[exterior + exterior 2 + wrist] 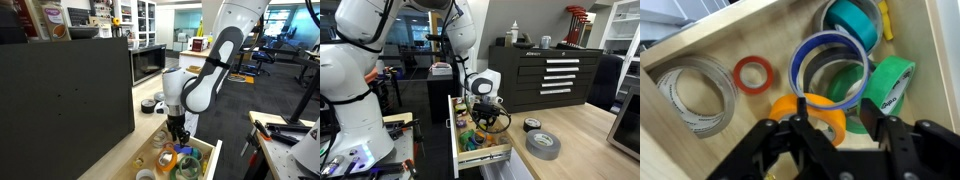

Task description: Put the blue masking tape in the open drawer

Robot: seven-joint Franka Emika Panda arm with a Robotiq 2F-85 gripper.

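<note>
The blue masking tape [797,62] lies flat in the open drawer [770,40], resting partly on a green roll and an orange roll. In the wrist view my gripper [835,125] hovers just above it, with its fingers spread and nothing between them. In both exterior views the gripper [178,130] [485,118] points down over the pulled-out drawer [205,160] [485,155]. The blue roll itself shows in the first but is hard to pick out in the second.
The drawer also holds a teal roll [855,20], a green roll [890,82], an orange roll [790,108], a small red ring [753,73] and a clear roll [690,95]. Dark grey rolls [543,144] [533,125] lie on the wooden counter. A black cabinet [60,100] stands close by.
</note>
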